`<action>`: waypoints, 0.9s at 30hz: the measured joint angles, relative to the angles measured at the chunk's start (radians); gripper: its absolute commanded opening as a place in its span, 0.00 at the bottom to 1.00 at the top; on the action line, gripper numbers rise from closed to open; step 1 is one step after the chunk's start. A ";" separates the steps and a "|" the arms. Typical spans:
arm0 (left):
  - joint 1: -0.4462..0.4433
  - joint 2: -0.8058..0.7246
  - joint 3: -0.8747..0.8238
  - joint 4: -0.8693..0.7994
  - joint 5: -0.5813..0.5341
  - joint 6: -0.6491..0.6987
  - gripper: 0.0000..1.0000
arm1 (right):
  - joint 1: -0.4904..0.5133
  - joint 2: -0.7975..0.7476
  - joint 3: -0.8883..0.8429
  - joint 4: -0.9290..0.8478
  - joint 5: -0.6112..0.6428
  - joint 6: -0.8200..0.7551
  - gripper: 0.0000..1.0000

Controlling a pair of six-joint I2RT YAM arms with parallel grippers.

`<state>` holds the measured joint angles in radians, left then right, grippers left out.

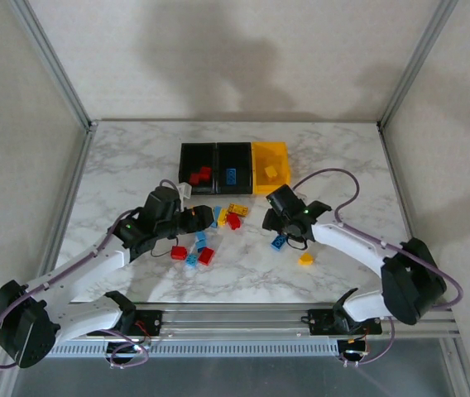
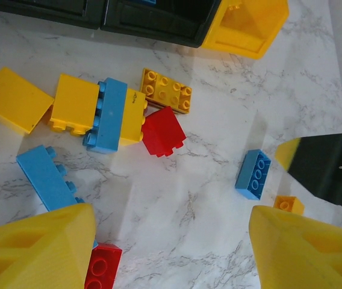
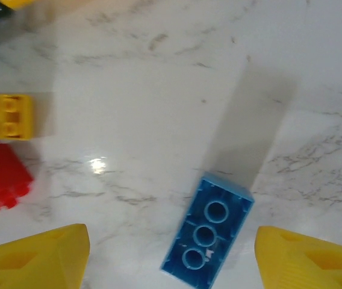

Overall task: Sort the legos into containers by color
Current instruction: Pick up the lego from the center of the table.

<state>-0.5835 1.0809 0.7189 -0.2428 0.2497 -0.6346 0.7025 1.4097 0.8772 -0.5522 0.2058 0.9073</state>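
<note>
i see left gripper [image 2: 168, 238] spread, nothing btwn jaws, over loose legos [image 2: 114, 114] mid table [image 1: 136, 165]; right gripper [image 3: 172, 235] spread too, blue brick [image 3: 207, 232] lying underside up btwn jaws, not pinched; containers [image 1: 218, 157] in row at far side, few bricks inside

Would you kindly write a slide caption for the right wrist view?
Open right pincer above a blue lego lying underside up on the marble table.

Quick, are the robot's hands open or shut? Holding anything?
Left end effector: open, empty.
Right end effector: open, empty, with the blue brick untouched on the table below.
</note>
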 measured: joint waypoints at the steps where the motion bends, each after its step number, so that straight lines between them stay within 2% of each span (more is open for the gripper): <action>1: -0.002 0.000 -0.001 0.000 -0.003 -0.003 0.68 | -0.001 0.023 0.000 -0.002 -0.001 0.005 0.73; 5: -0.017 0.000 -0.002 0.005 -0.007 -0.017 0.68 | -0.001 0.085 0.000 0.002 -0.023 0.022 0.69; 13: -0.045 0.000 -0.026 0.019 -0.007 -0.025 0.68 | -0.001 0.164 0.000 0.026 -0.046 0.043 0.56; 18: -0.048 0.001 -0.035 0.027 -0.008 -0.032 0.67 | -0.001 0.178 0.000 0.040 -0.053 0.048 0.35; 27: -0.050 0.011 -0.064 0.087 -0.007 -0.067 0.67 | -0.001 0.172 0.051 0.015 -0.042 0.004 0.29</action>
<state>-0.6334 1.0924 0.6548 -0.1555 0.2424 -0.7013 0.7017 1.5822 0.9279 -0.5369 0.1635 0.9115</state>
